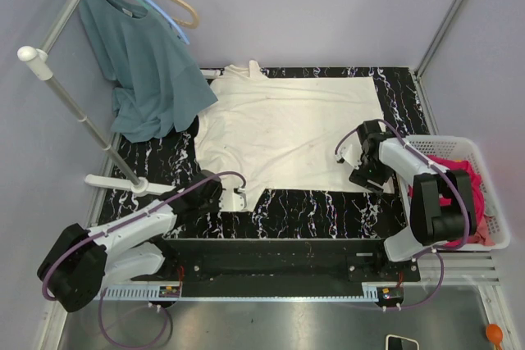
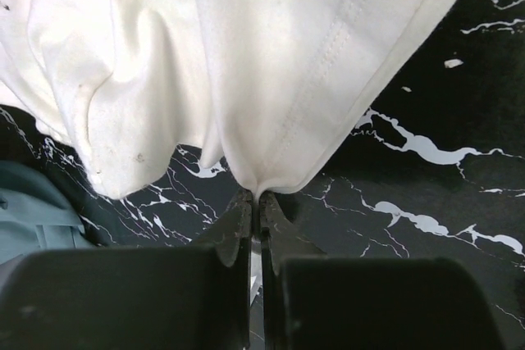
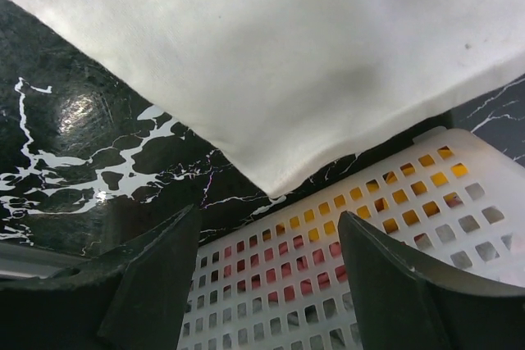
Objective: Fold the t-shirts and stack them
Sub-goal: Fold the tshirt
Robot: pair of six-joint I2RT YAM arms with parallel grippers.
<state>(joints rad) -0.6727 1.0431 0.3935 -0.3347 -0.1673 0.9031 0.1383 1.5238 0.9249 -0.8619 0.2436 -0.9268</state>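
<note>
A large cream t-shirt (image 1: 287, 125) lies spread flat on the black marbled table (image 1: 328, 211). My left gripper (image 1: 237, 199) is at its near left corner, shut on the hem. In the left wrist view the left gripper (image 2: 256, 196) pinches a bunched fold of the cream t-shirt (image 2: 246, 55). My right gripper (image 1: 367, 178) hovers by the shirt's near right corner. In the right wrist view the right gripper (image 3: 269, 223) is open and holds nothing, a short way from the corner of the cream t-shirt (image 3: 312, 63). A magenta-pink t-shirt (image 1: 459, 176) lies crumpled in the white basket (image 1: 492, 235).
A teal shirt (image 1: 148, 71) hangs from a hanger on a metal rack (image 1: 70, 104) at the back left, draping onto the table. The white basket's perforated wall (image 3: 369, 243) stands just beyond my right fingers. An edge of teal cloth (image 2: 33, 215) shows left of my left gripper.
</note>
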